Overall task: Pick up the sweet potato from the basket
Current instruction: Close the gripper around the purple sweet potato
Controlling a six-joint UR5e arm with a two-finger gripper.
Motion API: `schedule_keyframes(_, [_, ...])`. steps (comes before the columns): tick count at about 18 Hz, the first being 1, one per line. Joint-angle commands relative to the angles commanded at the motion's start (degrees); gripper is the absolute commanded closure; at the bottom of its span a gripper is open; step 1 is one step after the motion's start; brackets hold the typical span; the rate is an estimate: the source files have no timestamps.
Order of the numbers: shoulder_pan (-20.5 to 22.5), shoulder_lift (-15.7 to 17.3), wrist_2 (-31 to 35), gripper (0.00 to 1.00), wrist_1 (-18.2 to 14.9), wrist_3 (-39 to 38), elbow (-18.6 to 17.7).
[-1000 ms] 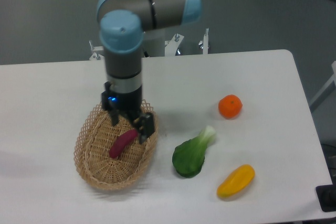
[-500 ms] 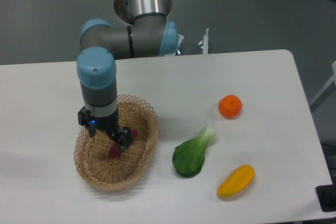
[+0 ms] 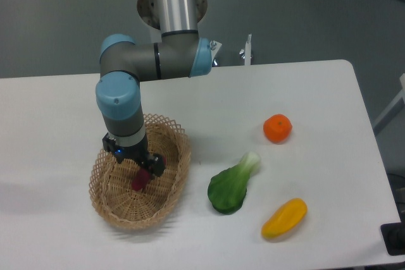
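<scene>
The magenta-purple sweet potato (image 3: 138,181) lies inside the light tan wicker basket (image 3: 104,200) at the left of the table. My gripper (image 3: 143,167) points straight down into the basket, over the sweet potato. Its dark fingers (image 3: 155,164) stand apart, and the right one hides the sweet potato's middle. The lower end of the sweet potato shows below the fingers and rests on the basket floor.
A green leafy vegetable (image 3: 231,184) lies right of the basket. A round orange (image 3: 277,128) sits further right and back. A yellow-orange oblong fruit (image 3: 284,217) lies near the front right. The arm's base stands behind the table.
The arm swung left and came down into the basket. Over the last half second the gripper shifted slightly right and lower, toward the sweet potato.
</scene>
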Motion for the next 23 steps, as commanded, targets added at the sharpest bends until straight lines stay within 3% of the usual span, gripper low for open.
schedule_keyframes(5, [0.0, -1.5, 0.2, 0.00, 1.8, 1.7, 0.2])
schedule_keyframes(16, [-0.8, -3.2, 0.8, 0.01, 1.9, 3.0, 0.2])
schedule_keyframes(18, [-0.8, -2.8, 0.8, 0.31, 1.9, 3.0, 0.2])
schedule_keyframes(20, [-0.8, -2.6, 0.8, 0.55, 1.9, 3.0, 0.3])
schedule_keyframes(21, [-0.7, -2.6, 0.9, 0.63, 1.9, 3.0, 0.4])
schedule_keyframes(23, [-0.7, -2.4, 1.0, 0.69, 1.8, 3.0, 0.5])
